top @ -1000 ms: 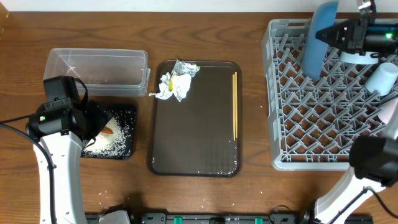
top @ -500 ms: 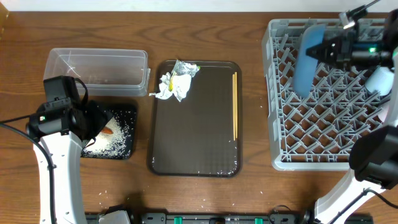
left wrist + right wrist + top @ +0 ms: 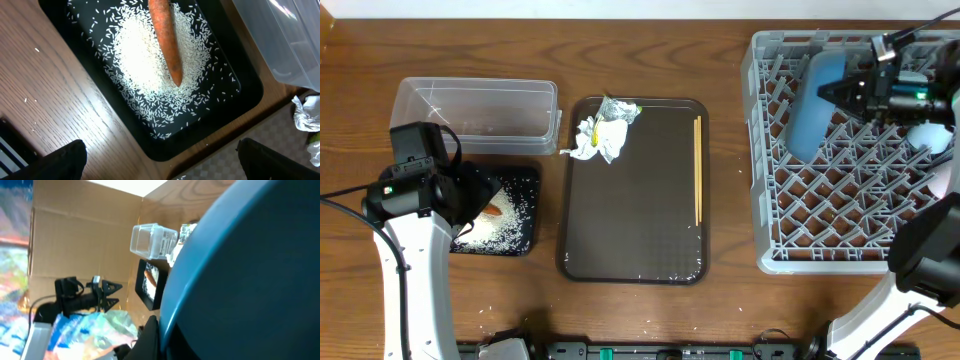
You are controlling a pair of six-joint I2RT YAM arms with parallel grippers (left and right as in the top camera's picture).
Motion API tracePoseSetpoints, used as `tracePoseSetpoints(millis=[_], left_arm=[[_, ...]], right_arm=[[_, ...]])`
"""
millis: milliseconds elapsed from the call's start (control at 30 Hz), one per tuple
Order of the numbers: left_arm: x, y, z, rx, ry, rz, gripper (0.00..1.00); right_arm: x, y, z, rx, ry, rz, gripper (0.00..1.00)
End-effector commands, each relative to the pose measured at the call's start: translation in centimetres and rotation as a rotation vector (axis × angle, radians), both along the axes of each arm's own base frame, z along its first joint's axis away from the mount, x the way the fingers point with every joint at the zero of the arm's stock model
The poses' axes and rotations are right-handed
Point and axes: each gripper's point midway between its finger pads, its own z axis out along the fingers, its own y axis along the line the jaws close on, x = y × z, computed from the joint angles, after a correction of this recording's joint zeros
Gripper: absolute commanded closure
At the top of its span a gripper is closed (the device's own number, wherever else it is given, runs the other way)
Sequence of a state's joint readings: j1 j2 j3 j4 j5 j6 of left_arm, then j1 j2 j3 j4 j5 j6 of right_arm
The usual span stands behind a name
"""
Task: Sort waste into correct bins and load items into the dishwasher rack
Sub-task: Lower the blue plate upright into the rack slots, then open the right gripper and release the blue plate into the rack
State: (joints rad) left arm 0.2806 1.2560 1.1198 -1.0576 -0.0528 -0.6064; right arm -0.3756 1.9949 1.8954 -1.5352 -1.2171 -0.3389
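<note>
So the big dark blue bowl (image 3: 812,105) is up on its edge in the upper right of the overhead frame, tilted over the top rows of the large light grey plastic lattice rack (image 3: 820,235). The right gripper (image 3: 842,92) has its fingers pinched tight on the rim from the right side. Can't tell if the lower edge is touching the pegs yet, and the right wrist view is about half blocked by the bowl, so no help there. If it were me, I'd lower it slowly until the rim slots between two peg rows, keep it leaning rather than flat, and only let go once it rests on its own. Otherwise it'll probably flop over onto the pale cup (image 3: 928,137) near the right edge. Further left, the dark brown rectangular serving tray (image 3: 630,220) has the thin wooden chopsticks (image 3: 698,170) along its right side, with crumpled white tissue (image 3: 600,140) and the crinkled silver-yellow-green wrapper (image 3: 618,108) at its top. Far left, the left gripper (image 3: 160,160) hangs wide open and empty over the shallow black rectangular tray (image 3: 220,120) holding the white rice grains (image 3: 140,60) and orange carrot piece (image 3: 167,40). The clear rectangular plastic tub (image 3: 475,105) is just above it.
</note>
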Motion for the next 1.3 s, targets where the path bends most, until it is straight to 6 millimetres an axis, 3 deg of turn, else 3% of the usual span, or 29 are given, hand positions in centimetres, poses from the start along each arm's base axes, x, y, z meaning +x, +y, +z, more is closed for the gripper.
tracePoseSetpoints(millis=[0, 267, 567, 767, 967, 1133, 1267], left_arm=[[0.1, 0.5, 0.3, 0.013, -0.002, 0.019, 0.02], [0.1, 0.5, 0.3, 0.013, -0.002, 0.019, 0.02], [0.1, 0.5, 0.3, 0.013, -0.002, 0.019, 0.02], [0.1, 0.5, 0.3, 0.013, -0.002, 0.019, 0.02], [0.1, 0.5, 0.3, 0.013, -0.002, 0.019, 0.02], [0.1, 0.5, 0.3, 0.013, -0.002, 0.019, 0.02], [0.1, 0.5, 0.3, 0.013, -0.002, 0.019, 0.02]], right_arm=[[-0.6, -1.7, -1.7, -0.079, 0.067, -0.029, 0.91], [-1.9, -3.1, -2.3, -0.233, 0.155, -0.066, 0.79], [-3.8, -8.3, -2.3, -0.578, 0.366, -0.312, 0.19], [-4.9, -9.4, 0.1, -0.652, 0.354, -0.42, 0.01], [-6.2, -10.8, 3.2, -0.749, 0.32, -0.557, 0.01], [-7.0, -9.8, 5.3, -0.758, 0.253, -0.574, 0.01], [-6.9, -8.1, 6.5, -0.775, 0.188, -0.551, 0.07]])
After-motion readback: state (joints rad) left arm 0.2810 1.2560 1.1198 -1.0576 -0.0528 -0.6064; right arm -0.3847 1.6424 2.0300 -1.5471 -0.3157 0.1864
